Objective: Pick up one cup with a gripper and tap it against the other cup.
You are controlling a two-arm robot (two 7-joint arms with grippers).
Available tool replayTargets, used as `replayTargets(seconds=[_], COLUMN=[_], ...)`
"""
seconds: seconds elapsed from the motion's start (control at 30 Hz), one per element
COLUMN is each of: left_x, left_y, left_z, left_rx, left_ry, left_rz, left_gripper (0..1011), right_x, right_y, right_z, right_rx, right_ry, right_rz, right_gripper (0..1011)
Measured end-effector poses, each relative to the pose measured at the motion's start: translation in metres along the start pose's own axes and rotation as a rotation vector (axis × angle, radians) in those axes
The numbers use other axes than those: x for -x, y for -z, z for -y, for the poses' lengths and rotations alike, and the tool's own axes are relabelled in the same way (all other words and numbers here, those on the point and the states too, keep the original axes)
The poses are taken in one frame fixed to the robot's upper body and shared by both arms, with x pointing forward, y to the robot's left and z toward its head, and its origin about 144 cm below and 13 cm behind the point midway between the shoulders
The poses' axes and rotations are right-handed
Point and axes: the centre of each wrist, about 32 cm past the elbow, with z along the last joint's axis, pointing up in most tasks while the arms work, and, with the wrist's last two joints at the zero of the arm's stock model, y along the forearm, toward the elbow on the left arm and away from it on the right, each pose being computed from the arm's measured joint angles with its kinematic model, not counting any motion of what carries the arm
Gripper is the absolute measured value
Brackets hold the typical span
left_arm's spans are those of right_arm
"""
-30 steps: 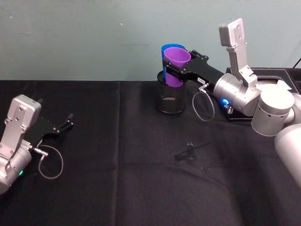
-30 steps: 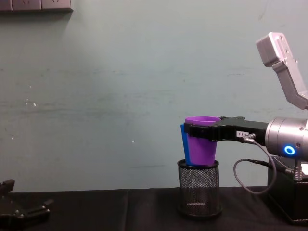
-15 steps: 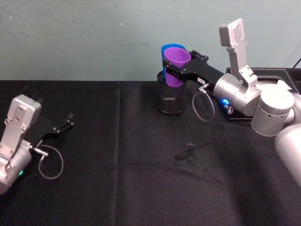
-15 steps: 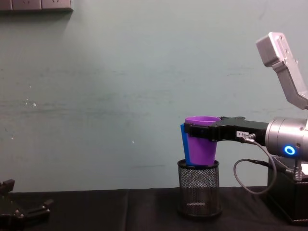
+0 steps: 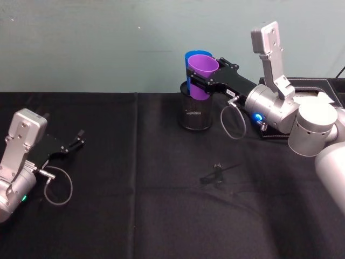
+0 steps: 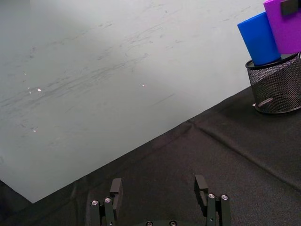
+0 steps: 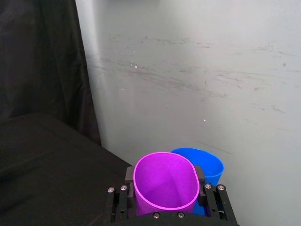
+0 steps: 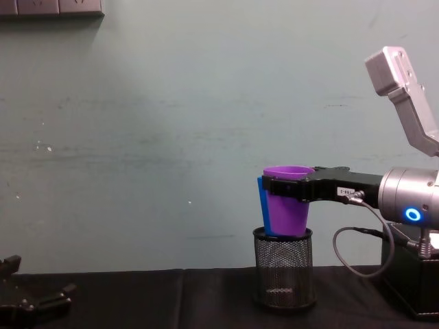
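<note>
Tally from my remote desk: two cups in shot, one purple cup [image 5: 202, 70], one blue cup [image 6: 258, 38]. One wire-mesh pen holder [image 5: 195, 113]. Two grippers: one left gripper [image 6: 158, 186], one right gripper [image 5: 204, 75]. One table [image 5: 135, 216], one black cloth over it. One black box [image 5: 302, 86]. One small black object [image 5: 218, 174], kind I cannot make out.
</note>
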Motion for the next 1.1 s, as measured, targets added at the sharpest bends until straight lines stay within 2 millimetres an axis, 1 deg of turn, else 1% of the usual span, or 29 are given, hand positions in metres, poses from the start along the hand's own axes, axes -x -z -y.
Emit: replayTargets(seconds=[1.1], left_x=[0.0000], left_y=[0.0000], left_z=[0.0000], left_rx=[0.000], left_ry=[0.000], left_rz=[0.000], left_gripper=[1000], right_x=[0.0000], right_y=[0.0000], right_z=[0.0000], right_rx=[0.000], right_ry=[0.000], right_rz=[0.000], right_gripper=[726])
